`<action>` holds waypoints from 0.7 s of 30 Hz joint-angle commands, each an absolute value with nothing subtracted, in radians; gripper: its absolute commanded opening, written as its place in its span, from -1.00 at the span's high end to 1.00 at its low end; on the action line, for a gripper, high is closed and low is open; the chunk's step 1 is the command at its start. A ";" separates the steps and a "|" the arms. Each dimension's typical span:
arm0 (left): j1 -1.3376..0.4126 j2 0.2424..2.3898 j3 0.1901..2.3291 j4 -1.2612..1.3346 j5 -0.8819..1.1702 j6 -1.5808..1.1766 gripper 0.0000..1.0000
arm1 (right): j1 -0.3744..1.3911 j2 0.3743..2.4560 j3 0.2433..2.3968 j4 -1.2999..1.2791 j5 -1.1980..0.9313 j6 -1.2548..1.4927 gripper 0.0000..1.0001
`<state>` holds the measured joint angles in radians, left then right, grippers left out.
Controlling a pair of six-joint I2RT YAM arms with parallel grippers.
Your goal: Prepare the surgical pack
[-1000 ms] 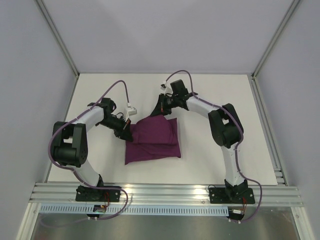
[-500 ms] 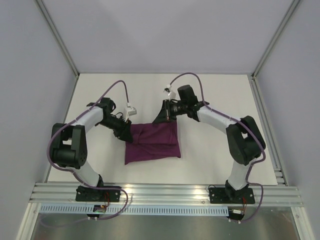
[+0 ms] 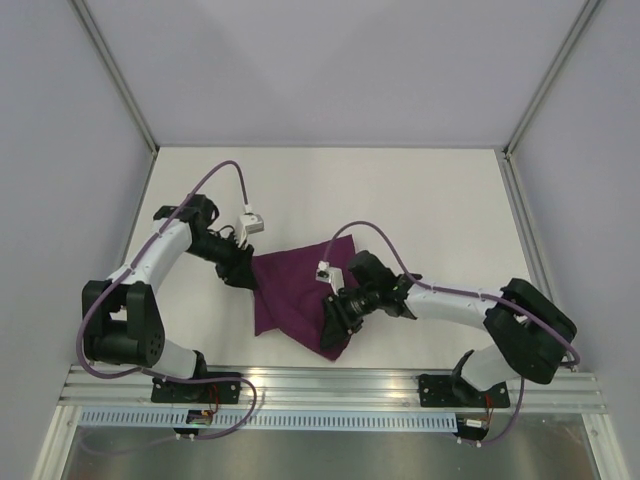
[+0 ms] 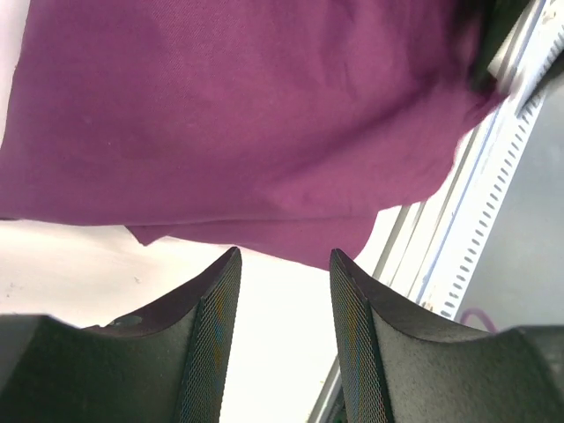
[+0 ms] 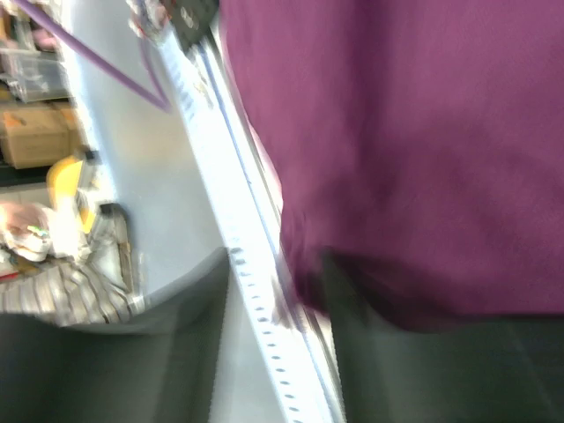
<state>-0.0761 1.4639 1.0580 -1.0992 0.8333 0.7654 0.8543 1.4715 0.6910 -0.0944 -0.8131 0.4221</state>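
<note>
Left gripper [image 3: 240, 272], its forearm slanting in from the upper left, hovers above the left edge of the purple drape [image 3: 295, 295] at centre frame. The right gripper [image 3: 335, 312], its arm stretched low and leftward, meets the drape's lower-right fold.

Left wrist view: fingers [image 4: 207, 344] stand apart over the bare table [image 4: 273, 352], with the drape [image 4: 229, 115] filling the upper frame.

Right wrist view: blurred. The drape [image 5: 397, 132] fills the right side, and whether the fingers are together or apart cannot be told.

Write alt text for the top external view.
A plum-purple surgical pack lies rumpled on a white table. The left claw sits above its far-left corner, the right claw over its near edge.
</note>
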 commanded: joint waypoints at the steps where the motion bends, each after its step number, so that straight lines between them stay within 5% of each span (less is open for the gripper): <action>1: -0.072 1.445 1.094 -1.085 0.830 0.733 -0.07 | 0.916 1.421 0.669 -0.096 -0.717 0.354 -0.10; 4: -0.072 1.447 1.094 -1.025 0.760 0.635 -0.10 | 0.965 1.379 0.682 -0.124 -0.649 0.377 -0.63; 11: -0.084 1.460 1.115 -0.936 0.588 0.385 -0.30 | 0.963 1.171 0.788 -0.331 -0.307 0.420 -0.97; 12: -0.097 1.468 1.118 -0.942 0.566 0.361 -0.38 | 0.938 1.152 0.804 -0.357 -0.220 0.437 -0.96; 19: -0.173 1.581 1.173 -0.916 0.444 0.270 -0.45 | 0.706 1.308 0.917 -0.494 -0.017 0.515 0.02; 21: -0.173 1.624 1.175 -0.891 0.402 0.256 -0.43 | 0.660 1.357 0.902 -0.433 -0.021 0.525 0.03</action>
<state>-0.1764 1.5848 1.1423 -0.9363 0.4934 0.3389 0.7025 1.2858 0.9043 -0.4000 -0.1318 0.4877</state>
